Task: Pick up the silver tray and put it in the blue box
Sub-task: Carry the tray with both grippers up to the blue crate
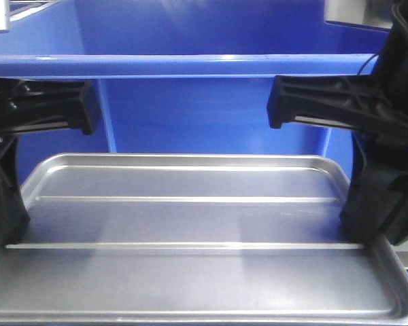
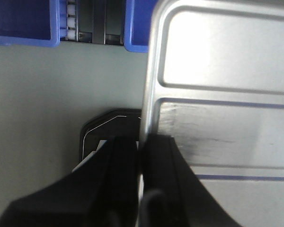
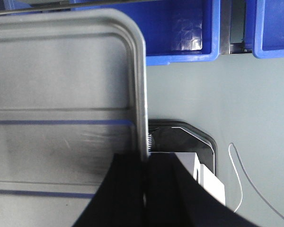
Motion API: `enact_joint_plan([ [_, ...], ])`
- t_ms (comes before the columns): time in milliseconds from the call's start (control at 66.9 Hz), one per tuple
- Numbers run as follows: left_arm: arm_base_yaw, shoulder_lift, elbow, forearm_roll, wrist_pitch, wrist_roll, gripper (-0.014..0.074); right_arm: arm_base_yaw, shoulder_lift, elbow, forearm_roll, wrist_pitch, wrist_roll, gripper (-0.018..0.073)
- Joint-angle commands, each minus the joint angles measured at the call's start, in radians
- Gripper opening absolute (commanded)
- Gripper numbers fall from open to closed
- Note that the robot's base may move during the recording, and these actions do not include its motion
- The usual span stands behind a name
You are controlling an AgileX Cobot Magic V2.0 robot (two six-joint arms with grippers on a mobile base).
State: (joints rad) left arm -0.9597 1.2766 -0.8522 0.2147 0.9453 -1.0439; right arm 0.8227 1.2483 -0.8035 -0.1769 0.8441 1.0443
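Left fingers (image 2: 164,182), right fingers (image 3: 125,191) tight on silver tray (image 1: 190,282) — shallow, shiny (two ribs)

Surface: a plain pale grey-green surface (image 2: 38,94) is seen below in both wrist views.
Far edge: blue boxes (image 3: 180,33) are set on it, side by side.
Near part: a dark round-cornered plate (image 3: 180,135) is laid flat, with a thin pale cord (image 3: 231,147) curled near it.

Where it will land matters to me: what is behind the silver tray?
Behind the silver tray stands the blue box, near wall and rim showing. That wall hides its floor and any contents.
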Motion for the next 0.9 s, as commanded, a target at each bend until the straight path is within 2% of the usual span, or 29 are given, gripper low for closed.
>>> enact_joint_plan([
  [0, -0.002, -0.031, -0.026, 0.047, 0.042, -0.01, -0.0009, -0.006, -0.027, -0.021, -0.052, 0.026, -0.003, 0.005],
  [882, -0.002, -0.031, -0.026, 0.047, 0.042, -0.01, -0.0009, -0.006, -0.027, -0.021, -0.052, 0.026, -0.003, 0.005],
])
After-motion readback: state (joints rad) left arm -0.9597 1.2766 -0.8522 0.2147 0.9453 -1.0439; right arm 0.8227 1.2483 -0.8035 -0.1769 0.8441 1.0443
